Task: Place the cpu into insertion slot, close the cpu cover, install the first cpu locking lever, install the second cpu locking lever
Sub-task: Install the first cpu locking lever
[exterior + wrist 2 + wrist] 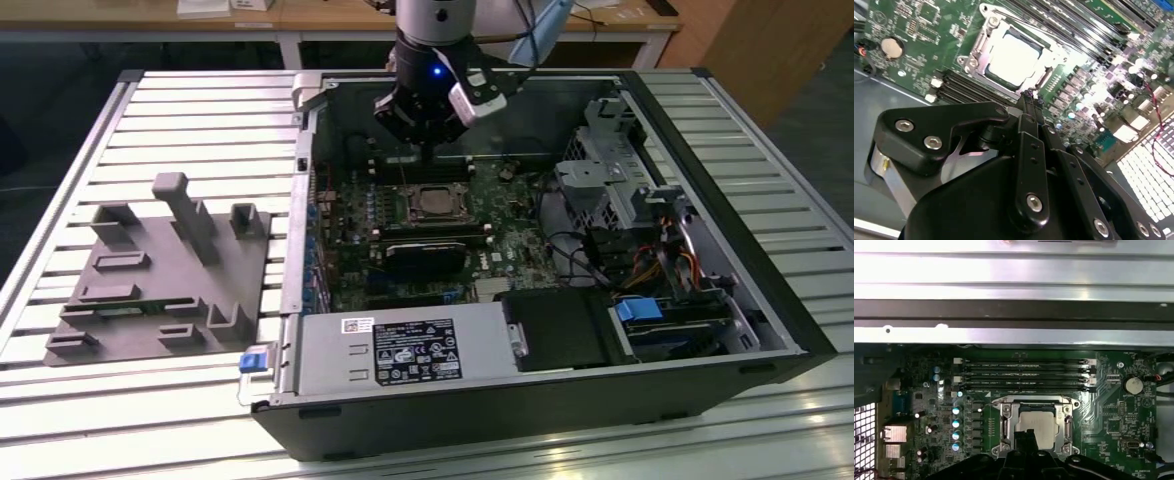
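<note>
The cpu [430, 203] [1013, 59] [1041, 424] lies flat in the insertion slot [430, 188] [995, 79] on the green board inside the open computer case. The silvery cpu cover [980, 47] [1032, 402] lies down around it, and the chip's metal top shows through its window. My gripper [424, 150] [1031, 99] [1026, 436] hangs just above the slot's edge, between the two groups of memory slots. Its thin black fingertips are pressed together with nothing between them. Whether the locking levers are latched I cannot tell.
Long black memory slots [1024, 375] run beside the socket. A black block [427, 258] sits nearer the power supply [400, 350]. A drive cage [614, 180] and cables [641, 265] fill the exterior view's right. A grey fixture tray [147, 270] lies outside the case.
</note>
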You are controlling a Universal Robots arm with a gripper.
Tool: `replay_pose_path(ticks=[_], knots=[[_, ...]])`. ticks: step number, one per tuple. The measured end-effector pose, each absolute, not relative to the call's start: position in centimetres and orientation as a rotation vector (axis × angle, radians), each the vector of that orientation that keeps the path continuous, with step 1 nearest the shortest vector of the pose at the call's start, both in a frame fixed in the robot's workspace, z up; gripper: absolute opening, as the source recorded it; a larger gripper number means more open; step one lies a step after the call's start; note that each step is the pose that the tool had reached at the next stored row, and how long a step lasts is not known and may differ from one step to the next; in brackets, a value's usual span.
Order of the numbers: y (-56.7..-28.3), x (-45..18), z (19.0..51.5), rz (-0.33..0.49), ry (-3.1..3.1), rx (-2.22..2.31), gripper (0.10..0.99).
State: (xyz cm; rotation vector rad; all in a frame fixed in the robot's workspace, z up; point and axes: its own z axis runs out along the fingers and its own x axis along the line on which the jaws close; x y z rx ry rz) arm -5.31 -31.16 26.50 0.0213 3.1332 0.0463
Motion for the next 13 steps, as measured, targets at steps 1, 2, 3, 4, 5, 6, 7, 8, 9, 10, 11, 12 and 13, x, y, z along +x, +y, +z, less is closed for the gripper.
replay_pose_path(ticks=[1,2,3,4,5,6,7,8,9,10,11,12,13], knots=[[-31.2,-5.5,26.5,0.046,3.133,0.021,0.122],[-31.2,-5.8,26.5,0.046,3.132,0.021,0.122],[-31.2,-6.0,26.5,0.046,3.132,0.021,0.122],[-31.2,-6.3,26.5,0.046,3.132,0.021,0.122],[-31.2,-6.5,26.5,0.046,3.131,0.021,0.122],[-31.2,-6.7,26.5,0.046,3.131,0.021,0.122],[-31.2,-7.0,26.5,0.046,3.131,0.021,0.122],[-31.2,-7.2,26.5,0.046,3.131,0.021,0.122],[-31.2,-7.5,26.5,0.046,3.130,0.021,0.122],[-31.2,-7.7,26.5,0.046,3.130,0.021,0.122],[-31.2,-7.9,26.4,0.046,3.129,0.021,0.122],[-31.2,-8.1,26.4,0.046,3.129,0.021,0.122],[-31.2,-8.3,26.4,0.047,3.129,0.021,0.122]])
